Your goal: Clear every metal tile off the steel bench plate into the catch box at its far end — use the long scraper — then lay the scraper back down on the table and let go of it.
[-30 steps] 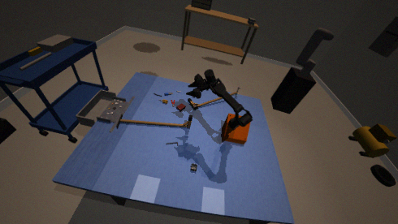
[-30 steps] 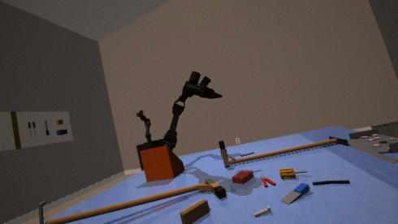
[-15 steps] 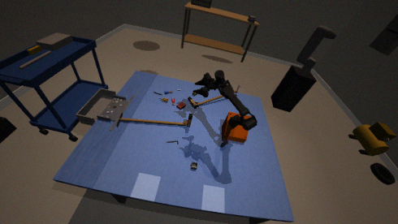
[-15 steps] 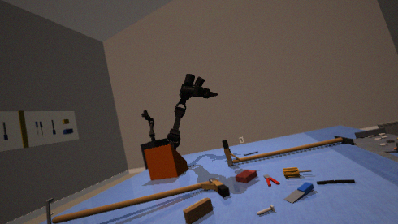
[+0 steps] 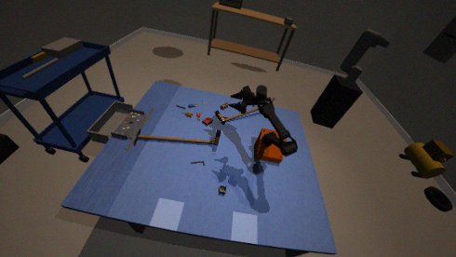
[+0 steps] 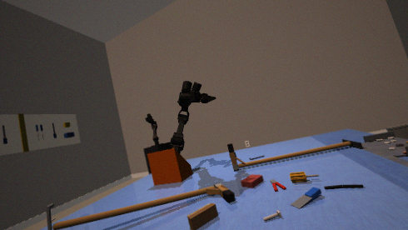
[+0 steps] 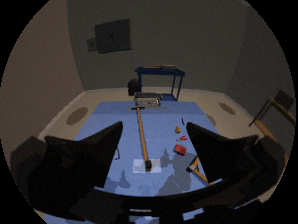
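The long scraper (image 5: 177, 139) (image 6: 291, 155) (image 7: 143, 135) lies on the blue table, its wide dark head beside the steel bench plate (image 5: 122, 132) and an upright grip block at its near end. Several small metal tiles (image 5: 138, 125) (image 6: 391, 142) are scattered on the plate. The grey catch box (image 5: 100, 136) (image 7: 148, 95) is at the plate's far end; its inside is too dark to read. My gripper (image 5: 234, 101) (image 6: 214, 98) (image 7: 155, 125) is open and empty, held high above the table and away from the scraper, pointing towards the plate end.
A second wooden-handled tool (image 5: 242, 114) (image 6: 137, 207) lies to the scraper's right. A red block (image 5: 207, 121) (image 6: 252, 181) (image 7: 180, 149), red-handled pliers (image 6: 277, 185) and a blue-handled putty knife (image 6: 313, 192) lie nearby. A hex key (image 5: 198, 163) lies left of the scraper. A blue cart (image 5: 56, 79) stands beyond the box.
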`<action>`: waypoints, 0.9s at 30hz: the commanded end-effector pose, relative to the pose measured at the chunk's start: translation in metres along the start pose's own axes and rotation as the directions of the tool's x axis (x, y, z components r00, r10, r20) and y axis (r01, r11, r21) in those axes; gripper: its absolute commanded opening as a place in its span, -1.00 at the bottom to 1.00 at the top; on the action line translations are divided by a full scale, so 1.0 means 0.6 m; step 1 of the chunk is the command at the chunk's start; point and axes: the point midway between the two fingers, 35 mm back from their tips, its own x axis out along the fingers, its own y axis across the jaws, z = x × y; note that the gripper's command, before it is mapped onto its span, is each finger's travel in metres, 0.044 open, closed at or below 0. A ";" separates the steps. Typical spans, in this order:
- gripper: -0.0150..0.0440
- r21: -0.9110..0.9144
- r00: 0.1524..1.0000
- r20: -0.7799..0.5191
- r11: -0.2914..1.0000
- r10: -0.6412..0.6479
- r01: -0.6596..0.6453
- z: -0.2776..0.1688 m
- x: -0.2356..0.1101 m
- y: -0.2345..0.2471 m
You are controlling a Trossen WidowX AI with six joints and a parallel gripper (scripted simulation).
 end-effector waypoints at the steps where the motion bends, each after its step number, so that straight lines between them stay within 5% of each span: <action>1: 1.00 0.002 1.000 0.029 1.000 -0.005 0.004 -0.008 -0.020 0.000; 27: 1.00 -0.006 0.995 0.095 1.000 -0.021 0.022 -0.026 -0.058 0.000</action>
